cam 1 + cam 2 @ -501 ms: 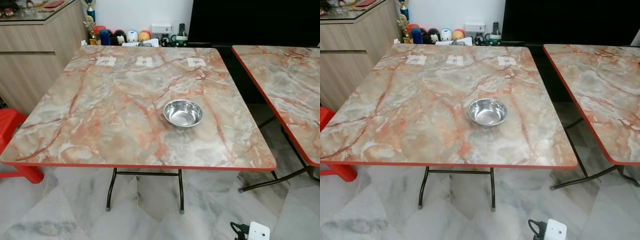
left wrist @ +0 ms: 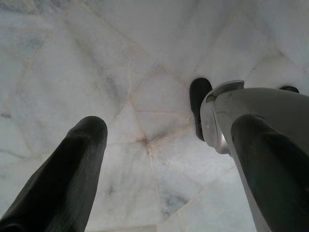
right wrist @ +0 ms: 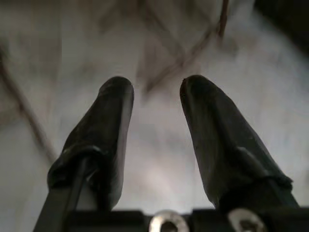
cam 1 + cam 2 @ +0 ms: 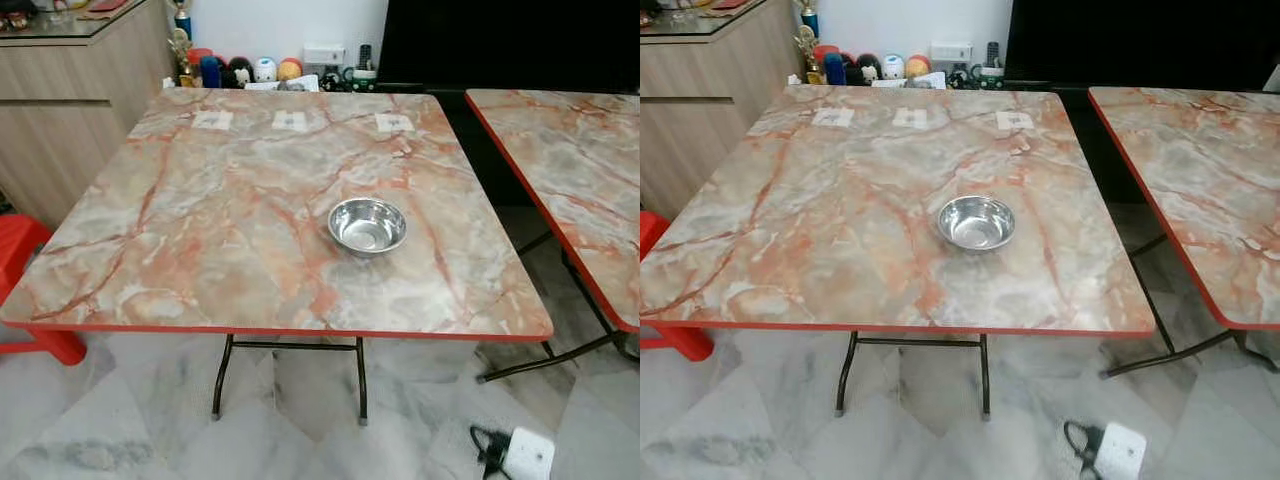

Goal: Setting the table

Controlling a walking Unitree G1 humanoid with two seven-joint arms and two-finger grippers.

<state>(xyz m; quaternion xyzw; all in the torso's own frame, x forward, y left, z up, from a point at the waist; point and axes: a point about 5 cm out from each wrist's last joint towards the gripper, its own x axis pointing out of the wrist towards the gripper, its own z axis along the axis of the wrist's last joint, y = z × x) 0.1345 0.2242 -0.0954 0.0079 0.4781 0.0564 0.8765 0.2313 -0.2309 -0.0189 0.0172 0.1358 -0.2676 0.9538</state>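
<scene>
Marbled counter bearing a light, rigid, slippery steel bowl, best pinched at its rim; left gripper and right gripper hang apart, empty.

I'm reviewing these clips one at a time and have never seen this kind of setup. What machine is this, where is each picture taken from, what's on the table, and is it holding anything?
This is a walking humanoid robot with two arms, each ending in a gripper of two long black fingers. The two wide pictures come from a stereo camera on its head, looking forward and down. They show a marble-patterned table with a red edge, and on it one steel bowl, which looks empty, plus three small white labels near the far edge. A second similar table stands on the robot's right. The other two pictures come from cameras on the wrists, looking along the fingers. The left gripper and right gripper both point down at the pale marble floor, open and holding nothing.
</scene>
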